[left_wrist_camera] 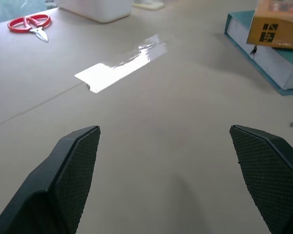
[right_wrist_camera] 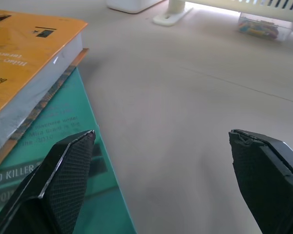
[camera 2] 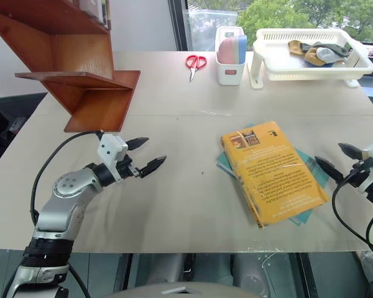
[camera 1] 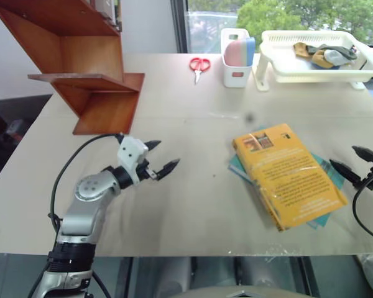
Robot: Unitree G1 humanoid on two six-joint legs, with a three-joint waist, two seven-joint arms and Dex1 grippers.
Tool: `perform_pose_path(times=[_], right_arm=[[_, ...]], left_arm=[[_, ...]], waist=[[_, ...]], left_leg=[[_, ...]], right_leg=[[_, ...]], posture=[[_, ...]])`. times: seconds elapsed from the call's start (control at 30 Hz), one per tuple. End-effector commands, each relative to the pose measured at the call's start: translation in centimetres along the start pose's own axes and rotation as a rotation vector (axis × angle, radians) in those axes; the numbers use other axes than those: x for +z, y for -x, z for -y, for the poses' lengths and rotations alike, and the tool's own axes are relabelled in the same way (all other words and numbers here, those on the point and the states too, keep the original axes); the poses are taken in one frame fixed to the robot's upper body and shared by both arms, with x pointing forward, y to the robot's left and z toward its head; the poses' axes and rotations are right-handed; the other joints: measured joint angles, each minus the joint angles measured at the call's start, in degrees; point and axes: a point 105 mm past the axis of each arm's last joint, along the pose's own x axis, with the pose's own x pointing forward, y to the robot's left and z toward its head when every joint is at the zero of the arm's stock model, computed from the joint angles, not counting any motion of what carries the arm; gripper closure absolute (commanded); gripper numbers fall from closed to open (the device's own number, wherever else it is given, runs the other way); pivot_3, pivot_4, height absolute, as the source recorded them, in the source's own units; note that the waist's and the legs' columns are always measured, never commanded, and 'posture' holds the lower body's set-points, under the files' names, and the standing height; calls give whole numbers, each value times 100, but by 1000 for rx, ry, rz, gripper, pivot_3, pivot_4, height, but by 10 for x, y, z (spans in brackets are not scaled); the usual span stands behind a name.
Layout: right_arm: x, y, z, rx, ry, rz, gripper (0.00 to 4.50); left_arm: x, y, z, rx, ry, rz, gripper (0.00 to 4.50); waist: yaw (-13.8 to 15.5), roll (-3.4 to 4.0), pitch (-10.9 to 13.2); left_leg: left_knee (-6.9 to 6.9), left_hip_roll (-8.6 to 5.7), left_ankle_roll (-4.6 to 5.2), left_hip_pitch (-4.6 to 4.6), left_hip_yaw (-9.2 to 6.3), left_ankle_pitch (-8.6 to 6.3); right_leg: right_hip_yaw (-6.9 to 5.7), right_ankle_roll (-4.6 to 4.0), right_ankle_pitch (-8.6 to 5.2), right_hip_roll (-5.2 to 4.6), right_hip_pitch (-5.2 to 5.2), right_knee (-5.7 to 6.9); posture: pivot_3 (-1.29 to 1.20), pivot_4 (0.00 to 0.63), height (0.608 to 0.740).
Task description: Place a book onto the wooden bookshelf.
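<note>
The thick yellow-orange book [camera 1: 287, 172] lies flat on the table's right half, on top of a thinner teal book [right_wrist_camera: 63, 161]. The reddish-brown wooden bookshelf [camera 1: 81, 56] stands at the far left of the table. My left gripper [camera 1: 161, 158] hovers open over bare table left of centre, pointing toward the book, nothing between its fingers [left_wrist_camera: 73, 170]. My right gripper [camera 1: 354, 162] is open just right of the book's right edge, pointing at it, its fingers [right_wrist_camera: 63, 175] apart and holding nothing.
Red scissors [camera 1: 199, 64] lie at the back centre. Beside them stands a white holder [camera 1: 237, 59] with pastel items, then a white plastic tray [camera 1: 314, 68] holding cloth items. A strip of clear tape [left_wrist_camera: 119, 66] shines on the table.
</note>
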Motion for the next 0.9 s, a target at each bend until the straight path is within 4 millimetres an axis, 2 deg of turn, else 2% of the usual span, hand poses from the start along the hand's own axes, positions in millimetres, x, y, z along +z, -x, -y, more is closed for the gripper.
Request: perform_pose_path(times=[0.03,0.2,0.37,0.67,0.9], right_arm=[[11,11,16,-140,-168,141,0],[-8,9,6,-153,-290,96,0],[-28,2,-17,-96,-428,1,0],[-24,-17,-65,85,-536,-16,0],[-16,-40,-96,207,-590,-23,0]], left_arm=[[41,16,0,-160,-23,110,38],[60,31,-4,-261,-58,106,38],[81,42,-11,-321,-77,109,38],[88,55,-15,-355,-81,91,38],[95,61,-13,-403,-82,79,38]], waist=[[-5,-8,5],[1,-8,6],[-2,-8,7],[-13,-19,14],[-30,-29,19]], left_leg=[[0,2,0,-1,-2,0],[-1,6,0,-1,-2,0],[-2,10,0,-1,-2,0],[-3,19,-1,0,0,0],[-3,24,-1,1,2,-1]], right_leg=[[-2,0,0,3,0,0],[-3,-1,-1,1,0,0],[-3,-2,-1,2,-3,1],[-1,-2,-1,8,-6,1],[2,-2,-1,11,-8,4]], posture=[[0,150,740],[0,150,740],[0,150,740],[0,150,740],[0,150,740]])
